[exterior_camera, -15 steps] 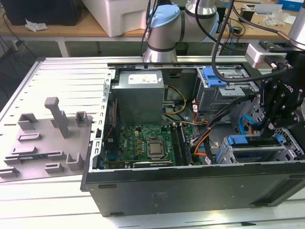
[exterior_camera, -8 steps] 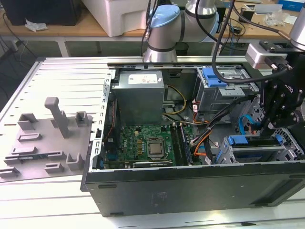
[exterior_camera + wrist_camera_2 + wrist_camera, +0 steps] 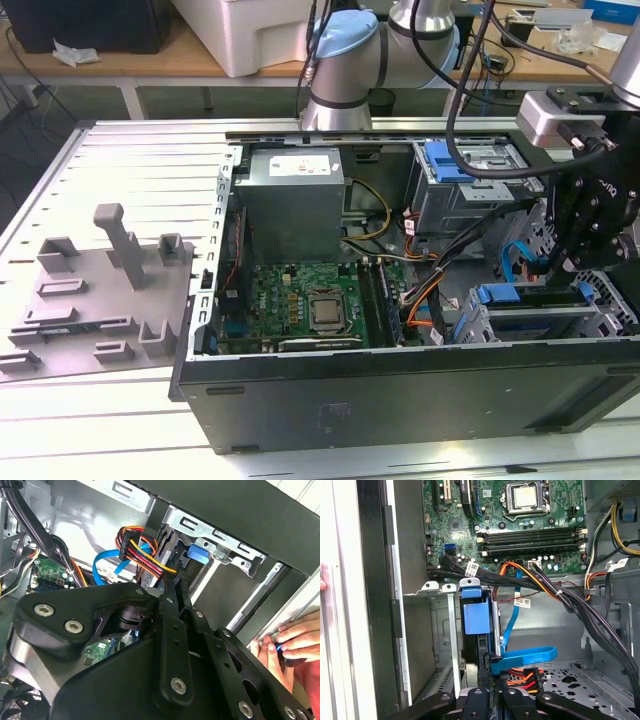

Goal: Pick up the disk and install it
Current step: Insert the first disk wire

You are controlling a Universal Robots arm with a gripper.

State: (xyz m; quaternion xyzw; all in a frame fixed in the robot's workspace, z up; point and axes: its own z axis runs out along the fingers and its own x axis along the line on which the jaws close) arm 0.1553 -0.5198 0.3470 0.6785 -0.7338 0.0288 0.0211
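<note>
The disk [image 3: 475, 617] stands on edge in the drive cage [image 3: 432, 630] at the front corner of the open computer case, its blue carrier tab facing up. In the exterior view the disk [image 3: 505, 294] sits in the cage at the lower right, with my gripper [image 3: 565, 262] just above it. My gripper [image 3: 494, 680] is nearly shut, its thin fingertips closed on the disk's rear edge beside the blue data cable [image 3: 530, 656] and the coloured power plug [image 3: 522, 676]. In the second wrist view the gripper [image 3: 175, 582] meets the disk close to its blue tab [image 3: 198, 555].
The motherboard [image 3: 300, 300] and grey power supply [image 3: 295, 195] fill the case's left half. A second drive bay [image 3: 470, 170] stands at the back. Cable bundles [image 3: 560, 600] cross near the cage. A person's hands hold a small thing outside the case. A grey fixture plate [image 3: 95, 290] lies outside.
</note>
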